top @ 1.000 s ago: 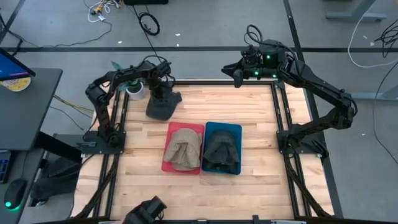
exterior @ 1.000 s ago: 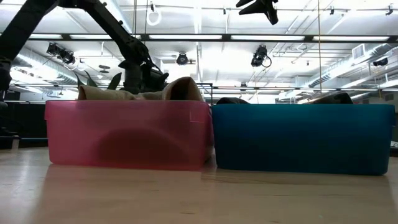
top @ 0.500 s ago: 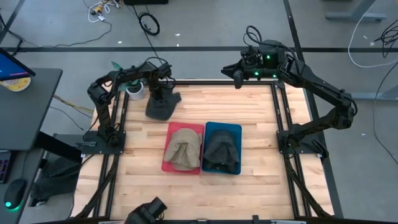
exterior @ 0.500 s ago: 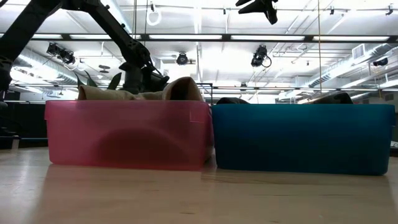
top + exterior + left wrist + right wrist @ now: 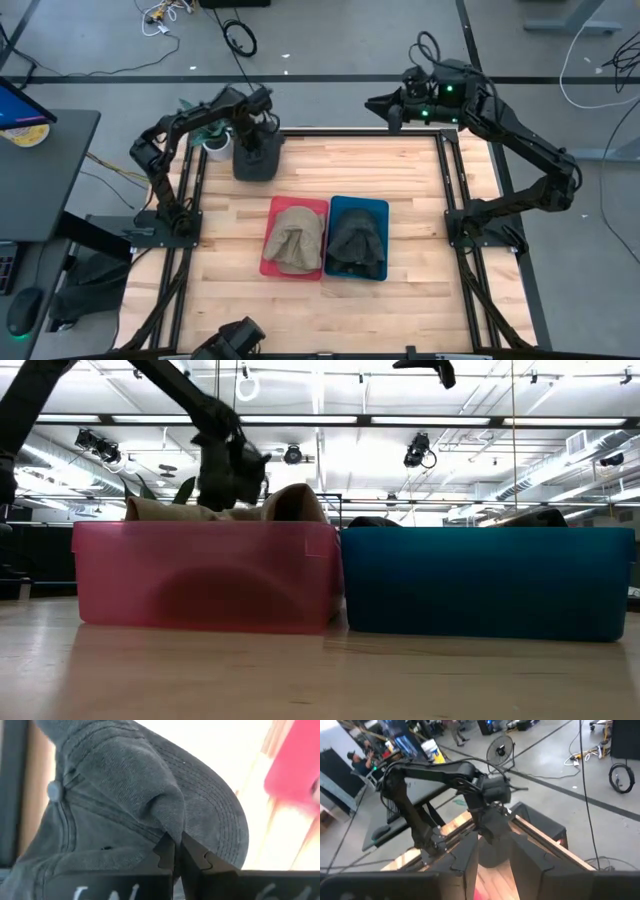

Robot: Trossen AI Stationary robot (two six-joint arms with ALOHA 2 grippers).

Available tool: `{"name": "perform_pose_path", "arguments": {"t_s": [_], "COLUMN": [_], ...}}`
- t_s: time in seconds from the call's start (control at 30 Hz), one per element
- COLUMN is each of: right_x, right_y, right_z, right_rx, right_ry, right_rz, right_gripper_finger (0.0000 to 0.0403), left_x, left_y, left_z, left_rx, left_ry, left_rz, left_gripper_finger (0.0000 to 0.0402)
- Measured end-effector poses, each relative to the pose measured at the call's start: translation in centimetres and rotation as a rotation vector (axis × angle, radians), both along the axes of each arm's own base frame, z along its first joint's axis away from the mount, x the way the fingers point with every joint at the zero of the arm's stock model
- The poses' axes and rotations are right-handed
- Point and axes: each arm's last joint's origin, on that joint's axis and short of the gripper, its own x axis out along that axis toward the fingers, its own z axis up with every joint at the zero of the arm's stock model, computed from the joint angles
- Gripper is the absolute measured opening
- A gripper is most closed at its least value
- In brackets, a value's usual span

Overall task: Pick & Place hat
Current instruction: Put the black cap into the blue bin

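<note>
A dark grey cap [image 5: 257, 162] is at the table's far left, under my left gripper [image 5: 256, 143], which is shut on it. In the left wrist view the cap's crown with its top button [image 5: 54, 790] and its stitched brim [image 5: 220, 810] fill the picture. A red bin [image 5: 271, 232] at mid-table holds a tan hat [image 5: 296, 238]. The blue bin [image 5: 381, 210] beside it holds a dark hat [image 5: 357, 240]. My right gripper [image 5: 382, 104] waits open, high over the far edge. My left gripper pinches a raised fold of the cap's crown [image 5: 167, 822] between its two shut fingers [image 5: 165, 854]. The fingers come from above, pointing down. The cap hangs bunched below them, brim to one side; whether its lower edge is on the table I cannot tell.
The two bins stand side by side at mid-table and fill the low view's front [image 5: 205, 575]. A white cup with a green plant [image 5: 214, 146] stands just off the far left corner. Bare wood [image 5: 300, 320] lies near the front edge.
My left gripper has shut on the cap's crown and risen a little. The cap, which lay spread on the table with its brim out to the right, is now gathered up under the fingers. My right arm has drifted slightly up and toward the right.
</note>
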Motion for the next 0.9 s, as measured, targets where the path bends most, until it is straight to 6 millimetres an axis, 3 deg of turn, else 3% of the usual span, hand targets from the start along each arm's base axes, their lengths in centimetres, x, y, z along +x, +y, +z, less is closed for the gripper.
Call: {"name": "perform_pose_path", "arguments": {"t_s": [0.27,0.53,0.67,0.9], "right_x": [-1.9,-5.4,-7.0,-8.9], "right_y": [0.7,2.2,3.1,4.3], "right_z": [1.3,3.2,3.9,4.4], "right_rx": [-0.026,-0.085,-0.115,-0.130], "right_ry": [-0.057,-0.137,-0.174,-0.201], "right_rz": [-0.016,-0.072,-0.074,-0.074], "right_gripper_finger": [0.0111,0.0111,0.0111,0.0111], "left_x": [2.8,7.6,9.4,12.4], "left_y": [-1.4,-7.3,-10.6,-15.8], "left_z": [7.9,15.1,16.2,15.9], "left_rx": [0.099,0.176,0.160,0.100], "left_ry": [-0.132,-0.360,-0.429,-0.471], "left_rz": [0.024,-0.021,-0.039,-0.034], "left_gripper_finger": [0.0007,0.0006,0.0006,0.0006]}}
